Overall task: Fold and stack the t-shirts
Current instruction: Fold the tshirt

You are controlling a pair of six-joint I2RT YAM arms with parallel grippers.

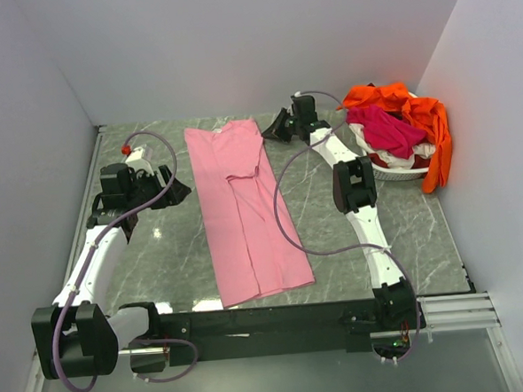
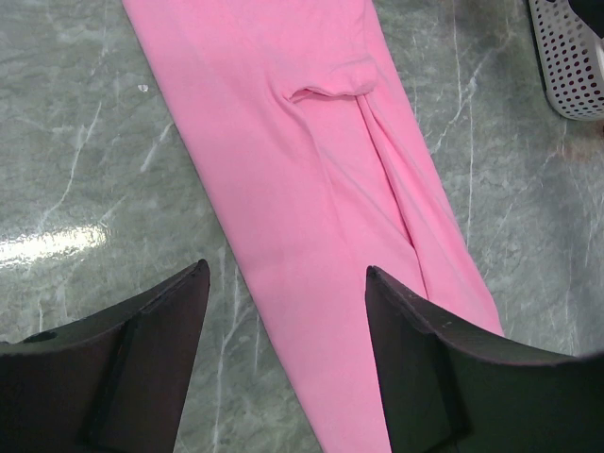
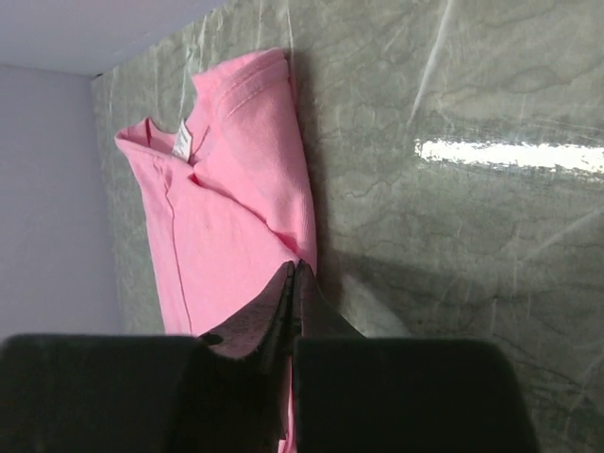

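Observation:
The light pink t-shirt (image 1: 244,206) lies folded into a long strip down the middle of the table, collar end at the far side (image 3: 226,189). My right gripper (image 1: 277,127) is at the strip's far right edge. Its jaws are pressed together (image 3: 294,266) with the pink cloth's edge pinched between them. To the left of the strip my left gripper (image 1: 178,190) hovers open and holds nothing; in its wrist view the fingers straddle the shirt's left edge (image 2: 288,274). The magenta t-shirt (image 1: 386,128) and the bright orange t-shirt (image 1: 430,119) lie heaped in the basket.
A white plastic basket (image 1: 398,172) stands at the back right against the wall; its corner shows in the left wrist view (image 2: 571,57). Orange cloth hangs over its right side. White walls close in the grey marbled table (image 1: 159,256) on three sides.

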